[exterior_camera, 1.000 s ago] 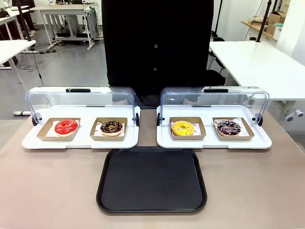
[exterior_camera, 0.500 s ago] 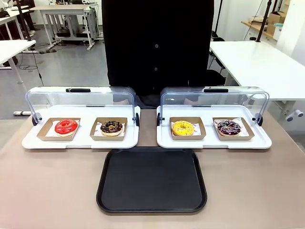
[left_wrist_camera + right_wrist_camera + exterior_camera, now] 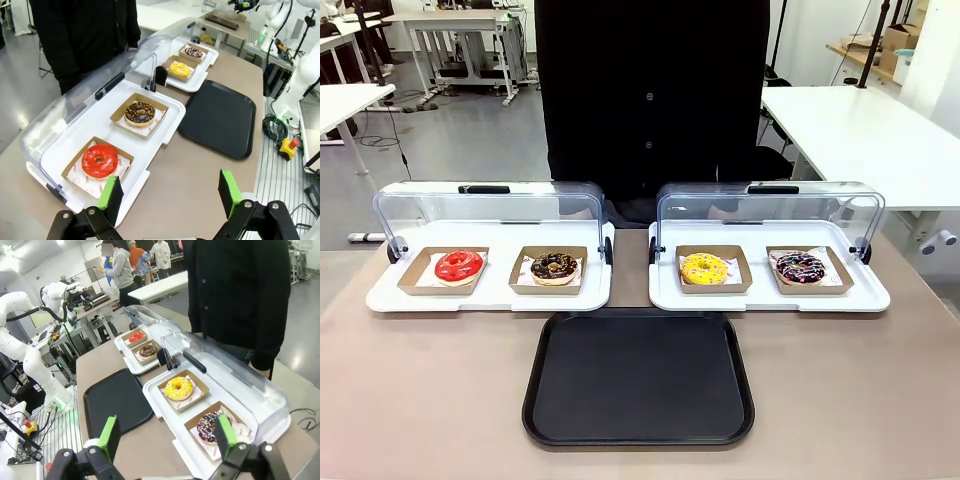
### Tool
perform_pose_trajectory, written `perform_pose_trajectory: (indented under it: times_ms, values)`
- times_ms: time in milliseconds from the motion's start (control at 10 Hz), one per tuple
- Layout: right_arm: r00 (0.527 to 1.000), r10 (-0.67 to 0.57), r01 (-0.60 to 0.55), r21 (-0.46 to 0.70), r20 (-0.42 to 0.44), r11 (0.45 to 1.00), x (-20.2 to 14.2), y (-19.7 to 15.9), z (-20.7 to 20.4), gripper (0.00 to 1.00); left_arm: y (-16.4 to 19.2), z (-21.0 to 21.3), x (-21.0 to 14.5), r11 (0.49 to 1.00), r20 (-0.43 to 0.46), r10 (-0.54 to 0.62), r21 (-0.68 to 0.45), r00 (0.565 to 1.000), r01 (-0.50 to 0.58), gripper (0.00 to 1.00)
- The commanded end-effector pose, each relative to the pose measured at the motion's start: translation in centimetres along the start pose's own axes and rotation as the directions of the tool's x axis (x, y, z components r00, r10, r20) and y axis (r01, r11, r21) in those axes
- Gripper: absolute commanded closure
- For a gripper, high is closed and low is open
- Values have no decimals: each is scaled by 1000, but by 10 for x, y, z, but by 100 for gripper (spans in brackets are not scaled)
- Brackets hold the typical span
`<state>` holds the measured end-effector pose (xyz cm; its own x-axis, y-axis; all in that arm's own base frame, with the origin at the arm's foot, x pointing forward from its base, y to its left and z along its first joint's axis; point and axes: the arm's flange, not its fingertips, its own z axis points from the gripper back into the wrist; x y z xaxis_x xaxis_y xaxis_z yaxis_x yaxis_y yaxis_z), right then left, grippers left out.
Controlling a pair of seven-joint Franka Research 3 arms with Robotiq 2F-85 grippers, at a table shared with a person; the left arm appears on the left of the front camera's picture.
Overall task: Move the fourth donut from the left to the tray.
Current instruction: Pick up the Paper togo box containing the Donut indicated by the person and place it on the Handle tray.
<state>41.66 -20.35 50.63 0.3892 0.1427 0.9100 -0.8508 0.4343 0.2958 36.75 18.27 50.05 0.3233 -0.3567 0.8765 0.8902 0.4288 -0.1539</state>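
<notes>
Both grippers wide open and empty; the fourth donut (image 3: 801, 266) lies beyond the far right corner of the tray (image 3: 638, 378).

You see the left gripper (image 3: 170, 192) with its green pads far apart and nothing between them, hanging above the bare table to the left of the tray. The right gripper (image 3: 167, 436) is spread the same way and holds nothing, on the right side of the tray. The fourth donut rests in a small brown cardboard tray (image 3: 810, 290) on a white display tray (image 3: 770, 300) just behind the tray, under a raised clear lid (image 3: 770, 205). The yellow donut (image 3: 704, 268) lies nearer to the tray's middle. A person (image 3: 650, 90) in black stands behind the tray, at the far side.
</notes>
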Motion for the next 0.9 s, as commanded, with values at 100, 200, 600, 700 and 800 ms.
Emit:
perform_pose_trajectory:
  times_ms: [100, 200, 600, 700, 800]
  values:
    - [999, 27, -27, 6, 33, 1000, 1, 1, -1, 0, 3, 1, 1, 1000, 26, -25, -7, 999, 26, 0]
    - [999, 27, -27, 6, 33, 1000, 1, 1, -1, 0, 3, 1, 1, 1000, 26, -25, -7, 999, 26, 0]
    - [999, 27, -27, 6, 33, 1000, 1, 1, -1, 0, 3, 1, 1, 1000, 26, -25, -7, 999, 26, 0]
    - [999, 27, -27, 6, 33, 1000, 1, 1, -1, 0, 3, 1, 1, 1000, 26, -25, -7, 999, 26, 0]
    - [999, 27, -27, 6, 33, 1000, 1, 1, -1, 0, 3, 1, 1, 1000, 26, -25, -7, 999, 26, 0]
